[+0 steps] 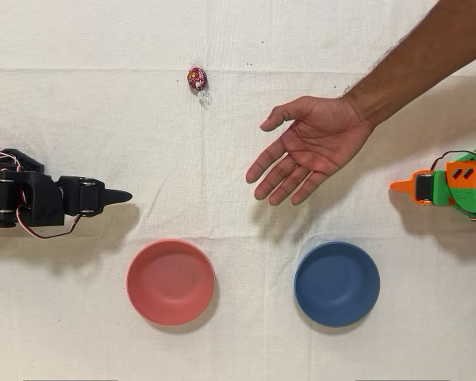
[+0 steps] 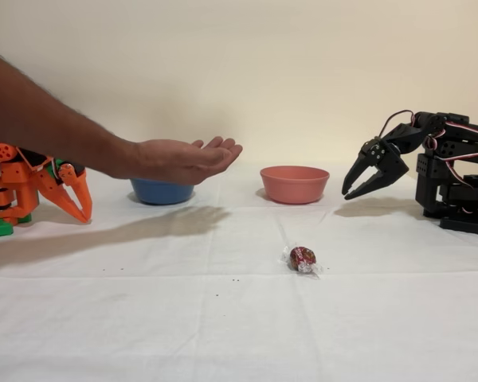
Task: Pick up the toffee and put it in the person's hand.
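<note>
The toffee [image 1: 197,78] looks light, small and slippery-wrapped, best pinched across its firm middle by the narrowly parted gripper [image 2: 355,185].

the overhead view looks straight down on the bench [image 1: 238,222]. the fixed view stands low at the bench's [image 2: 143,318] toffee side, facing the bowls and wall. both share the whole cloth, with left and right swapped.

Brightness: we see both views evenly and brightly lit.
Shadows: soft; in the fixed view the forearm [image 2: 40,127] casts a long grey shadow on the white cloth [image 2: 143,318].
Glare: a small glint on the toffee [image 2: 303,257] wrapper.
Focus: sharp near and far.
</note>
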